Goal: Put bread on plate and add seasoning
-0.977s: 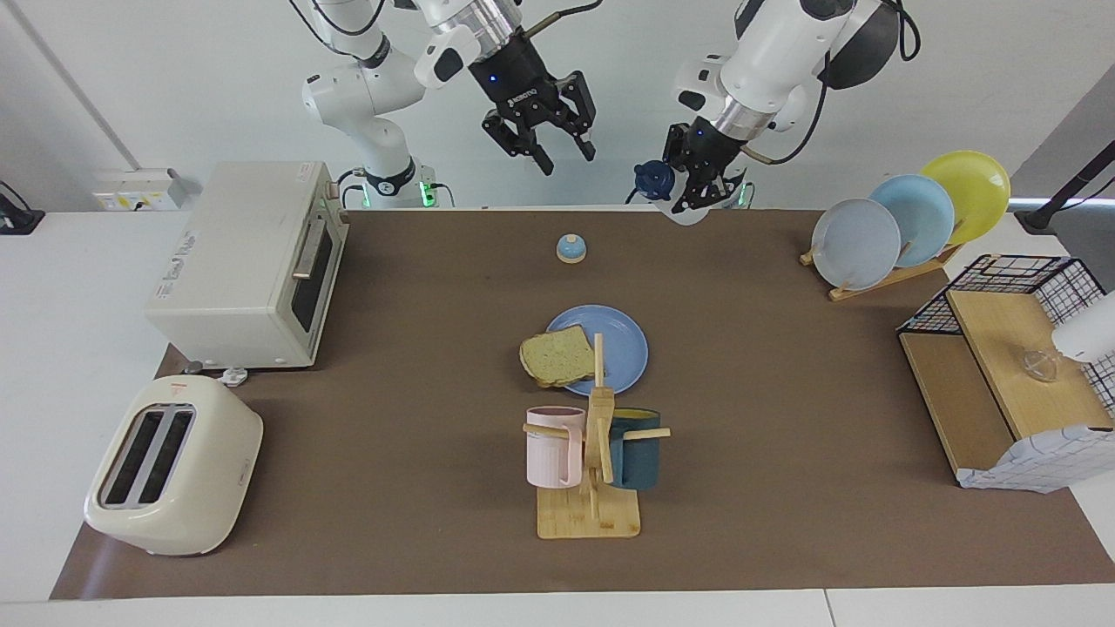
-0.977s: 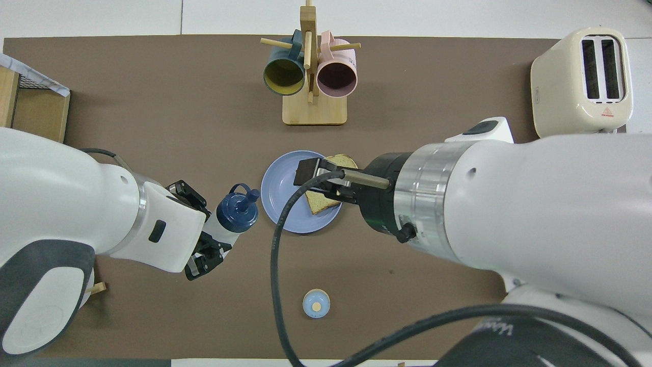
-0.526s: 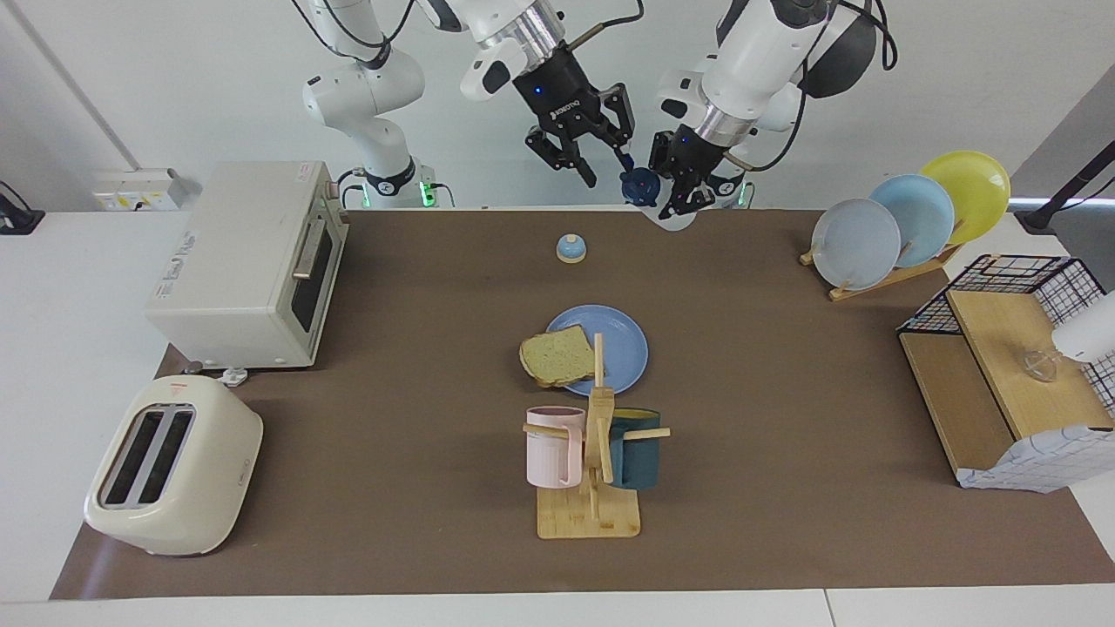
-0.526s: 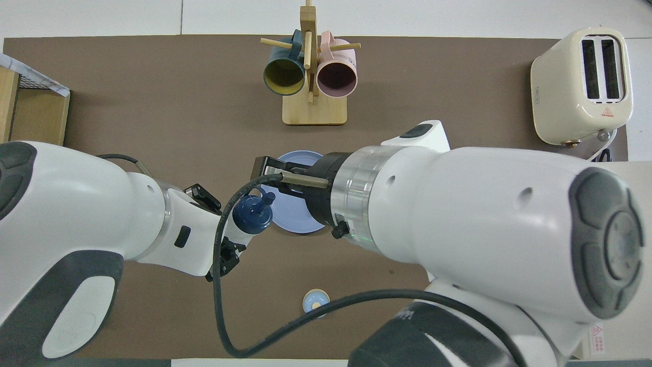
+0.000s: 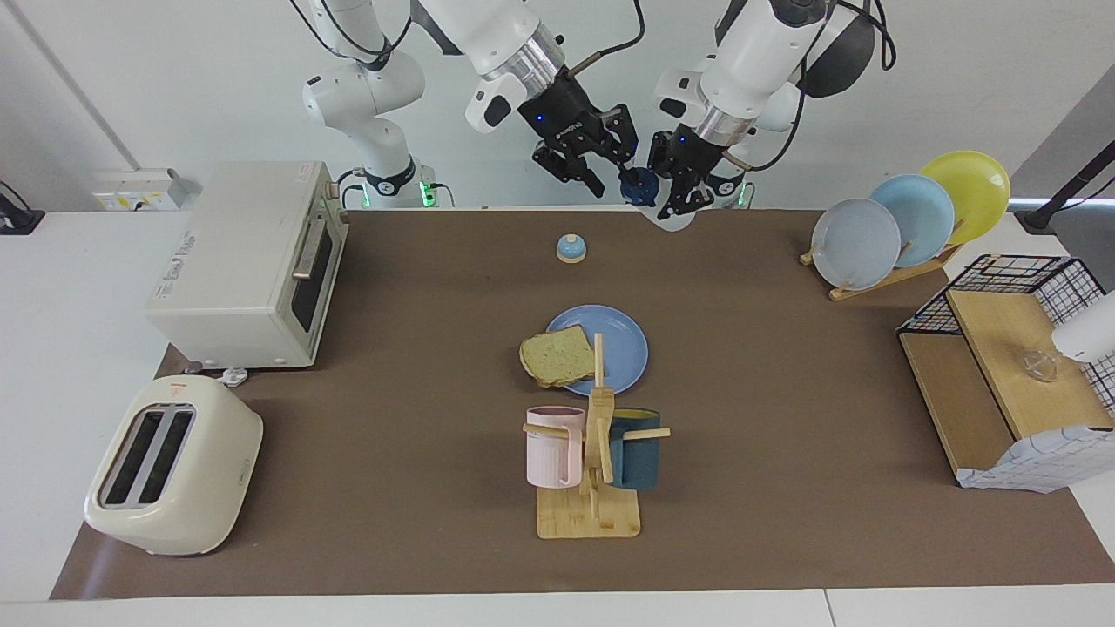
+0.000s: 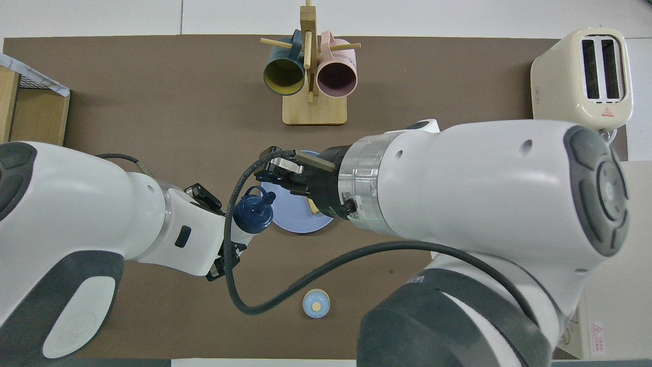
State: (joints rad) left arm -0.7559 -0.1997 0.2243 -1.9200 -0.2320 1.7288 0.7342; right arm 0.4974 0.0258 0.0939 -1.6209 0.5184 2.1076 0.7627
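The left gripper [image 5: 675, 187] hangs in the air over the mat just beside the plate, toward the left arm's end and a little nearer to the robots, its jaws clamped on the seasoning [image 5: 658, 202]. The bottle is tilted, its navy cap [image 5: 640, 185] pointing toward the right gripper [image 5: 612, 171]. That gripper is up in the air just beside the cap, jaws partly apart with one fingertip close against the cap; whether it touches cannot be told.

On the bench, the small blue bell [image 5: 571, 248] sits between the robots and the plate, nearer to the robots.

The plate lies flat at the middle of the brown mat. The bread [image 5: 556, 355] rests on it, at the rim toward the right arm's end, overhanging the edge a little.

Just farther from the robots than the plate stands the wooden mug rack [image 5: 594, 470], carrying a pink mug [image 5: 552, 446] and a dark teal mug [image 5: 636, 448].

Well apart from the plate, toward the right arm's end, are the white oven [image 5: 248, 261] and, farther out than it, the cream toaster [image 5: 170, 466]. Toward the left arm's end stands a wooden rack of upright plates [image 5: 906, 218].
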